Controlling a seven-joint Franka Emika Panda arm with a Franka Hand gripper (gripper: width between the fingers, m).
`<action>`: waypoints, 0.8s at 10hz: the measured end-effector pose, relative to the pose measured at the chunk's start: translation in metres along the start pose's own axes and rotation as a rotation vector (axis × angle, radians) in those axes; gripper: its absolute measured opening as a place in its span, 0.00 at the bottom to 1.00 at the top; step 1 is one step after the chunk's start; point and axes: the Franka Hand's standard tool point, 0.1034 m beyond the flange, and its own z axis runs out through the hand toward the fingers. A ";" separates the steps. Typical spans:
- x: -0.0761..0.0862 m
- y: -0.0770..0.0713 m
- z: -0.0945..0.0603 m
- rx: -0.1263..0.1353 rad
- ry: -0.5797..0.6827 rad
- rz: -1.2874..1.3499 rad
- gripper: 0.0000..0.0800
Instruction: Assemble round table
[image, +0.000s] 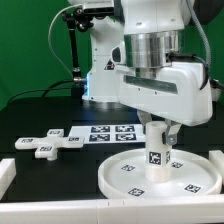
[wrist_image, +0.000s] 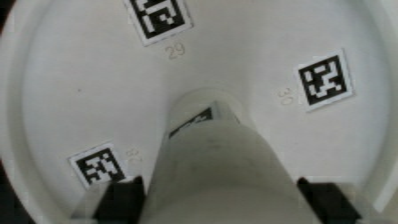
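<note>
The black bench (image: 30, 115) is occupied, directly beneath the pincer (wrist_image: 221, 204), by the large rimmed round disc (image: 196, 180), which is laid flat with its tagged face up. Beyond the pincer, the marker board (image: 110, 134) is seen lying flat, and well apart from the pincer, toward the exterior view's left, the cross-shaped piece (image: 48, 141) is left loose. The short cylinder leg (image: 155, 155) is held upright between the two fingers (wrist_image: 118, 200), which are closed to the leg's width and pressed on its opposite sides. Its lower end is set at the disc's middle, though contact cannot be confirmed. From here, a crooked seating is judged the main risk, should the leg be tilted or off-centre when pressed down. The unfixed disc could also be pushed sideways, or the smooth leg could be let slip within the grip. One disc, one marker board, one cross-shaped piece and one leg are counted, and three tags are counted on the disc in the wrist view.
</note>
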 end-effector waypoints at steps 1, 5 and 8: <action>0.000 0.000 0.000 0.003 -0.005 0.060 0.51; -0.001 0.000 0.000 0.025 -0.036 0.378 0.51; -0.002 0.000 0.001 0.027 -0.046 0.429 0.64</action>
